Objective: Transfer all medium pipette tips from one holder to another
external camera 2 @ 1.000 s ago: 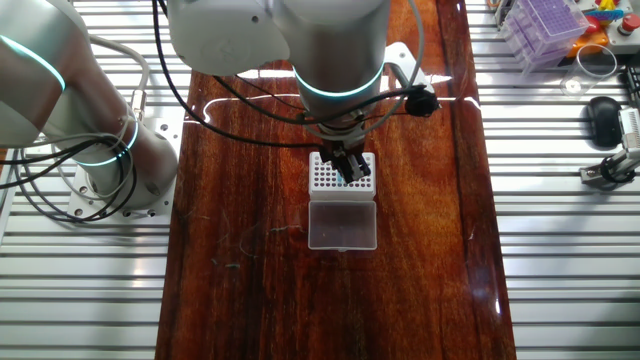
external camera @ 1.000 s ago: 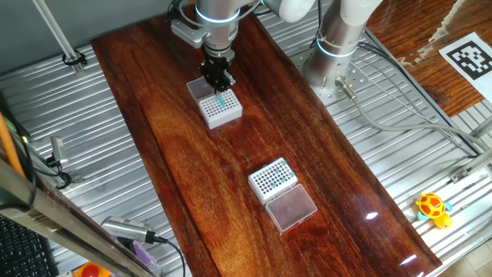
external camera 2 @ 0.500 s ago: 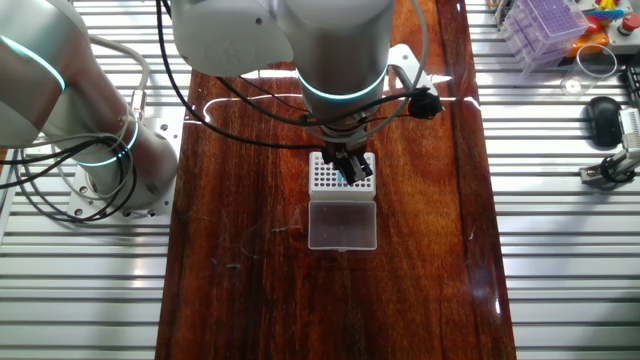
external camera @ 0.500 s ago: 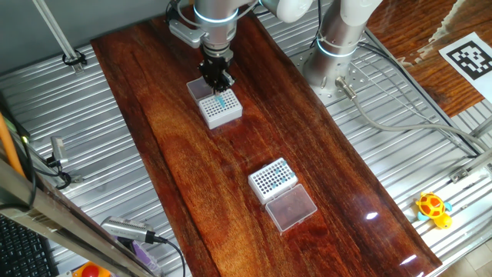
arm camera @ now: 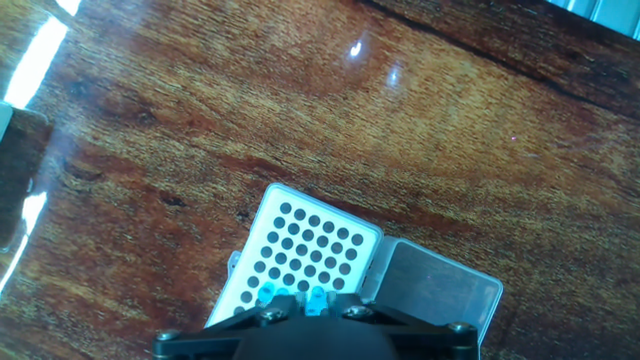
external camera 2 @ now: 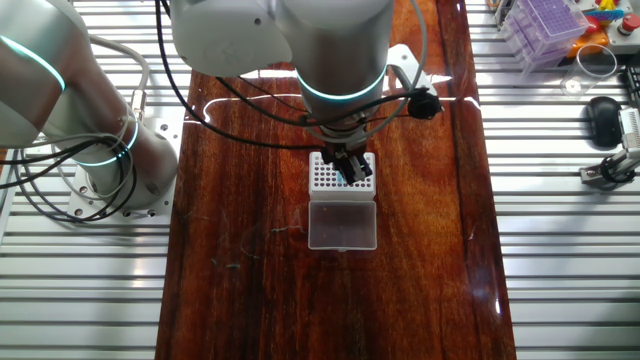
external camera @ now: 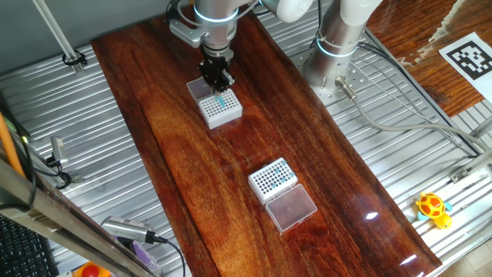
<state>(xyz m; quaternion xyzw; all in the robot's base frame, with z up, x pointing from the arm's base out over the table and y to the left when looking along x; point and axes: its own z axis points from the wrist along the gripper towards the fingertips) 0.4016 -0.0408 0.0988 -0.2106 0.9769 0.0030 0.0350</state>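
The tabletop (external camera: 192,154) is dark reddish wood, grained and varnished to a gloss that mirrors the lights; ribbed, matt silvery metal (external camera: 92,138) flanks its long edges; the rack (external camera 2: 340,175) looks like matt white plastic, its hinged lid (external camera 2: 342,224) clear and smooth; the medium pipette tips (arm camera: 290,295) are translucent teal plastic; the arm's shell (external camera 2: 290,40) is smooth, satin white.
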